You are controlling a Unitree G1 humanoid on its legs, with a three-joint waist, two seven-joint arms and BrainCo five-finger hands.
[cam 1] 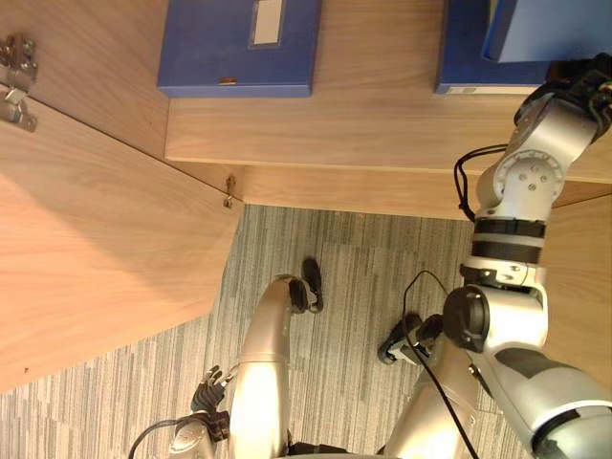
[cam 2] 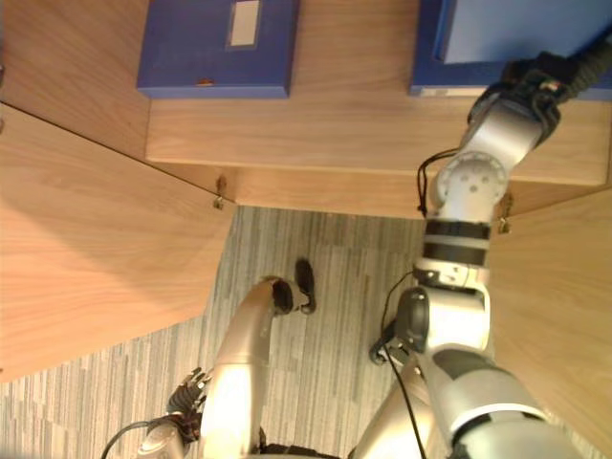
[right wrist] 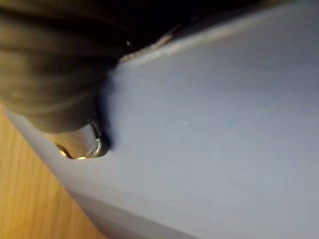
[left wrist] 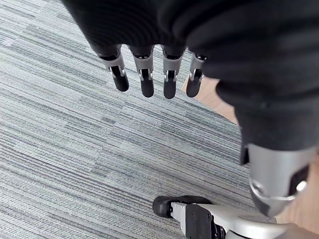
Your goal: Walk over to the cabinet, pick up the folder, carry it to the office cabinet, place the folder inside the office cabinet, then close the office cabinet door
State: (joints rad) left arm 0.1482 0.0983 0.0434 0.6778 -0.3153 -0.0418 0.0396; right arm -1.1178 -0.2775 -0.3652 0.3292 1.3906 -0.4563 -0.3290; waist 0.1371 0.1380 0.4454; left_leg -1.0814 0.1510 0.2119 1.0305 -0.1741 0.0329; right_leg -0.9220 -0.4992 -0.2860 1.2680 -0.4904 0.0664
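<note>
The folder (cam 1: 545, 29) is sitting tilted at the right end of the shelf (cam 1: 363, 124) inside the office cabinet (cam 1: 382, 186), overlapping a darker blue folder (cam 1: 461, 48) that is lying flat beneath it. The robot's right hand (cam 1: 579, 86) is reaching in at the folder's near edge. In the right wrist view the blue cover (right wrist: 209, 124) is pressing close against the hand's dark cover, and the fingers are hidden, so it cannot be told whether they are gripping or merely resting. A third folder (cam 1: 239, 48) is lying flat farther left on the same shelf, well apart from the other two. The left door (cam 1: 96, 249) is standing wide open across the left side, and the right door (cam 2: 559, 277) is angling out beside the extended right arm. The left hand (left wrist: 146, 82) is hanging low over the striped carpet (left wrist: 60, 124), its fingers straight and holding nothing. The robot appears to be placing the folder inside the cabinet, with the carry finished and the door closing not yet begun. The next move is likely calling for the right hand to settle the folder squarely on the one below, let go and draw back clear of the shelf. Either hand could then be swinging a door shut. A folder left tilted or jutting past the shelf edge could be blocking the door.
</note>
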